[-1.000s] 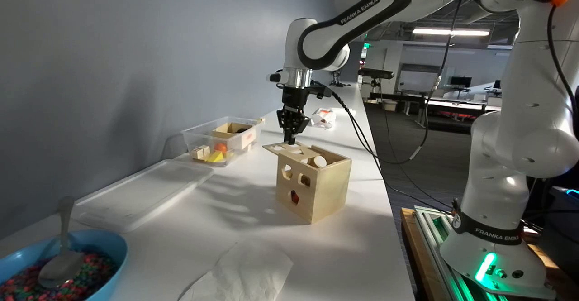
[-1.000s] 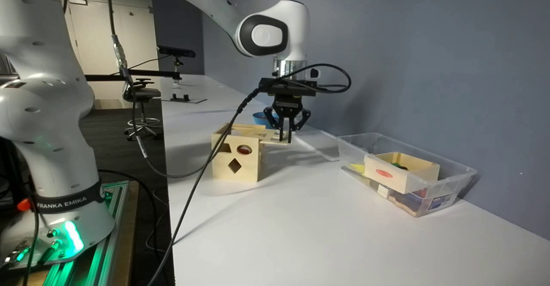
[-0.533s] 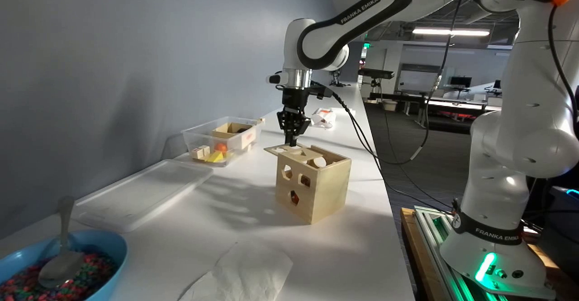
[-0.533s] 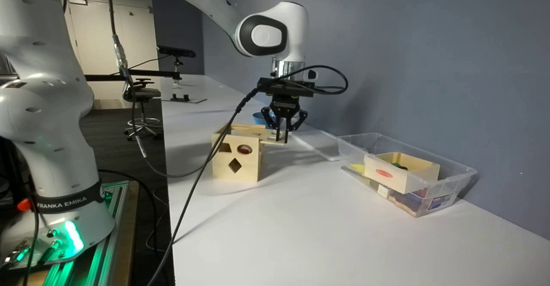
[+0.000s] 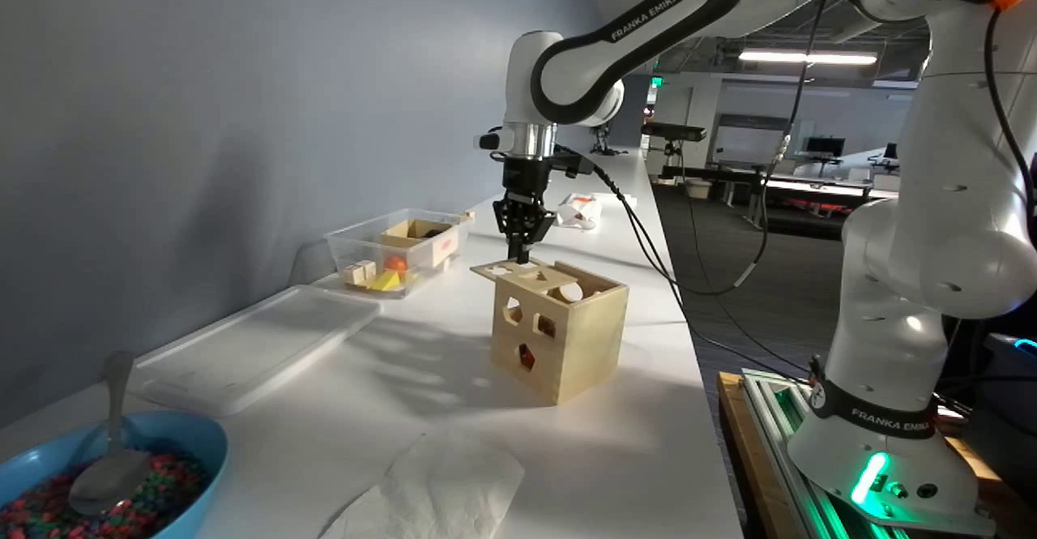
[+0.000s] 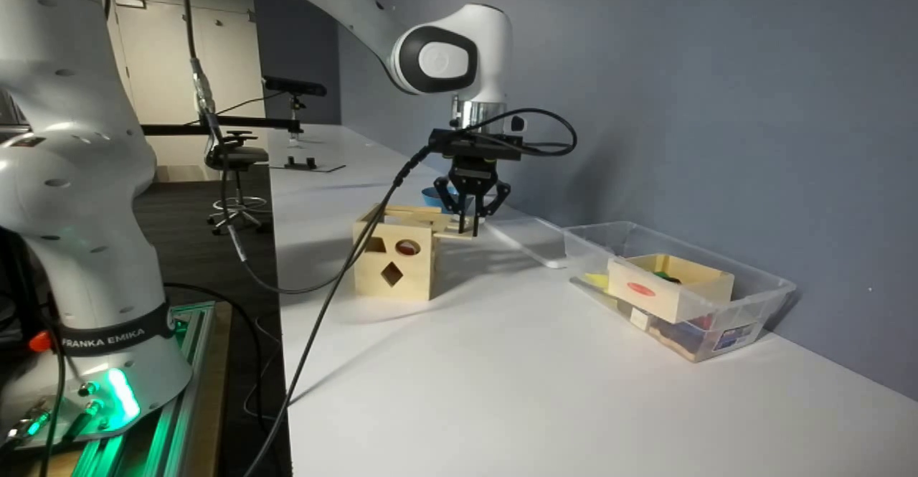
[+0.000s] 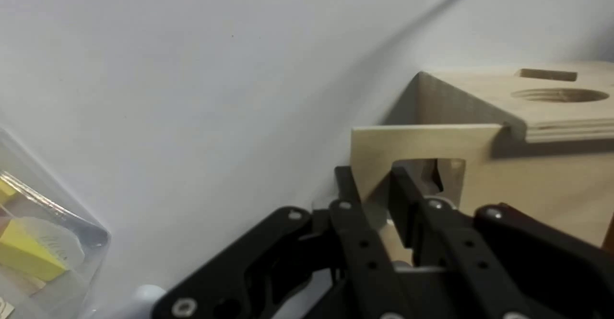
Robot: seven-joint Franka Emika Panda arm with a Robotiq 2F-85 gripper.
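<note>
A light wooden box (image 5: 595,344) with cut-out holes stands on the white table; it also shows in an exterior view (image 6: 416,282) and in the wrist view (image 7: 479,76). Its flat wooden lid (image 5: 535,278) lies partly slid out and overhangs the box's wall side (image 6: 450,232). My gripper (image 5: 519,252) points straight down at the overhanging end (image 6: 469,223). In the wrist view the gripper (image 7: 370,184) has one finger outside the lid's end and one in its square hole, with the wooden strip of the lid (image 7: 429,140) between them. Something reddish shows inside the box through a hole.
A transparent bin (image 5: 350,249) with a wooden tray and coloured blocks stands by the wall. Its pale lid (image 5: 259,344) lies nearer, beside a blue bowl (image 5: 209,450) with a spoon (image 5: 113,478). Paper (image 5: 454,482) lies in front. A black cable (image 6: 337,287) hangs from the arm.
My gripper has moved slightly, toward the box in an exterior view, and the lid's overhang has shortened a little. The box has lately shifted slightly with the gripper. The finger gap looks unchanged.
</note>
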